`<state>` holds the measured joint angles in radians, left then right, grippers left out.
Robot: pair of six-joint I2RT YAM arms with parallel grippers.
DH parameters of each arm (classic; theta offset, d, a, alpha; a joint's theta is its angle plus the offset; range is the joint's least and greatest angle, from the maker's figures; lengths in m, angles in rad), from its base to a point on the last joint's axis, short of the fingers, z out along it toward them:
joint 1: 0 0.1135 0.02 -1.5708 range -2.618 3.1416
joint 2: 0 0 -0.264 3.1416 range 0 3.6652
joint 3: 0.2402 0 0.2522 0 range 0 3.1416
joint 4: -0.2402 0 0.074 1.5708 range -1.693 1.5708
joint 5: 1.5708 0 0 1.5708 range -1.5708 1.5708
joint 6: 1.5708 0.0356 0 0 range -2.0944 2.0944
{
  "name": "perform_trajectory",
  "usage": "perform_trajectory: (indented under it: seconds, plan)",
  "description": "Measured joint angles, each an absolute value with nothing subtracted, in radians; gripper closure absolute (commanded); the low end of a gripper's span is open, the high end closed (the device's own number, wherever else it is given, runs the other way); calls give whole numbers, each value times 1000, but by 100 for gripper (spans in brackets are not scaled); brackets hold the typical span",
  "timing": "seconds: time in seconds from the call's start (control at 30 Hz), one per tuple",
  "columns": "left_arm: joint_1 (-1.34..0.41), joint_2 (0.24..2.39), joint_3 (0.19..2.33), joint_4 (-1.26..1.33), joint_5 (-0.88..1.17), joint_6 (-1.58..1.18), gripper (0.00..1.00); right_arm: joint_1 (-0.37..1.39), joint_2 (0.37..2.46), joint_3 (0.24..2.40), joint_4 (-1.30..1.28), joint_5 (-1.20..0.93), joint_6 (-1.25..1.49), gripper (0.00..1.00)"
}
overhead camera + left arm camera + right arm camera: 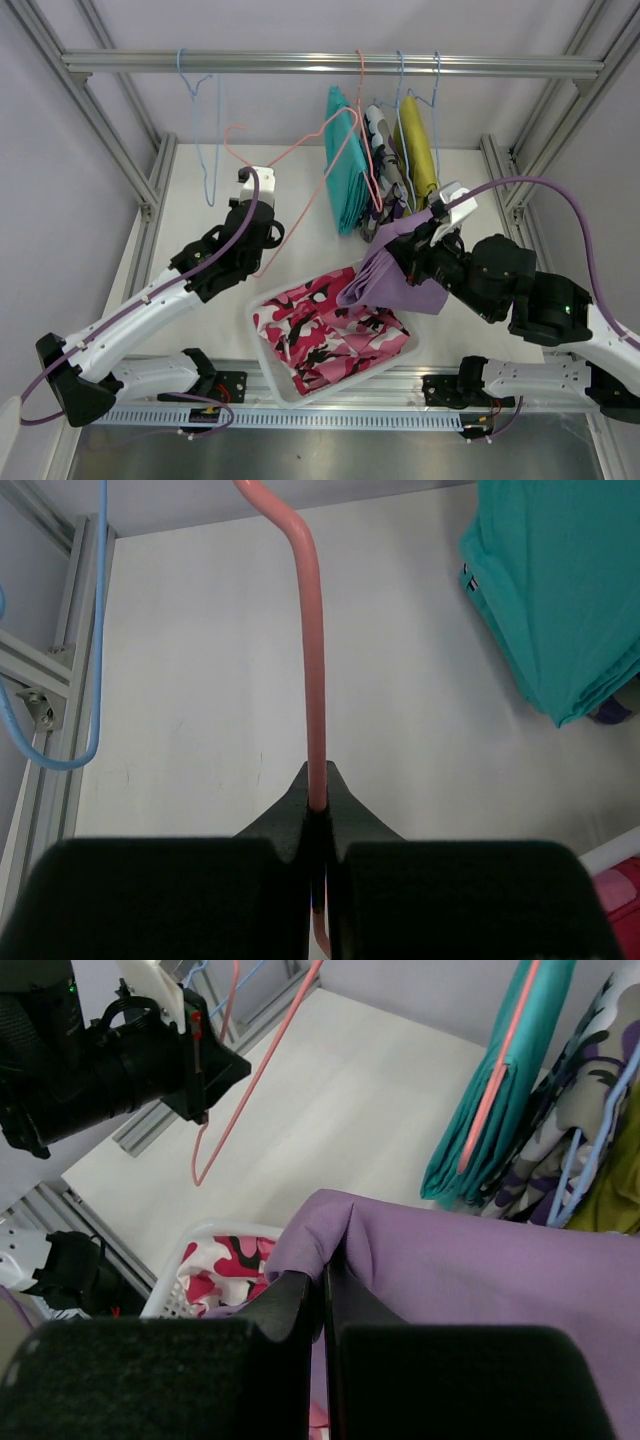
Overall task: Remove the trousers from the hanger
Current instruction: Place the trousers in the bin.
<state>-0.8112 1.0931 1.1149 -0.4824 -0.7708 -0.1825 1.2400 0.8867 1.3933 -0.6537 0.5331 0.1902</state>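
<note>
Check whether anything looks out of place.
The empty pink wire hanger is tilted sideways, pinched in the left gripper. The lilac cloth shorts dangle from the right gripper over the white plastic basket.

Your top view looks down from behind the arm bases (200,385), facing 12 o'clock. Your left wrist view sits tight on the thin pink wire hanger (315,680). Your right wrist view, close over lilac cloth shorts (480,1260), faces 10 o'clock. All three share the teal cloth shorts (345,170).
</note>
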Motion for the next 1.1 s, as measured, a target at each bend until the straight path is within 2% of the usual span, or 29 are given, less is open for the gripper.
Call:
perform_trajectory:
  seconds: [0.23, 0.5, 0.77, 1.1]
  plan:
    - [-811, 1093, 1115, -483, -759, -183, 99, 1240, 851, 1359, -645, 463, 223, 100]
    - [-811, 1093, 1115, -484, -754, -184, 99, 1257, 818, 1157, -529, 350, 273, 100]
    - [-811, 1090, 1115, -486, -752, -184, 99, 1303, 995, 1031, -420, 277, 285, 100]
    - [-812, 1076, 1115, -490, -752, -184, 99, 1352, 1236, 1028, -263, 184, 289, 100]
